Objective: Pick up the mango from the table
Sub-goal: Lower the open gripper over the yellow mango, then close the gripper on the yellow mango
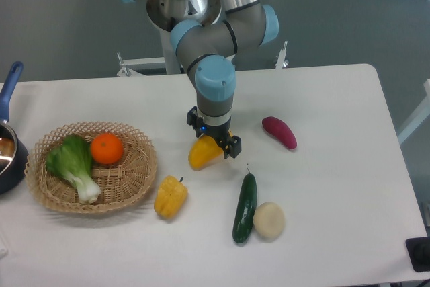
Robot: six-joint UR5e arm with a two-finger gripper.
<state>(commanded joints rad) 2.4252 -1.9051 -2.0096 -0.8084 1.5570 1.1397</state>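
Observation:
The mango (200,156) is a smooth yellow-orange fruit near the middle of the white table (336,99). My gripper (216,146) points straight down onto its right end, and its fingers close around that end. The mango sits tilted, its left end lower. I cannot tell whether it still touches the tabletop.
A lumpy yellow bell pepper (170,197) lies in front of the mango to the left. A wicker basket (138,173) at the left holds an orange (107,148) and a bok choy (72,165). A cucumber (244,199), a pale round vegetable (269,220) and a purple sweet potato (279,132) lie to the right. A blue-handled pot (8,146) stands at the left edge.

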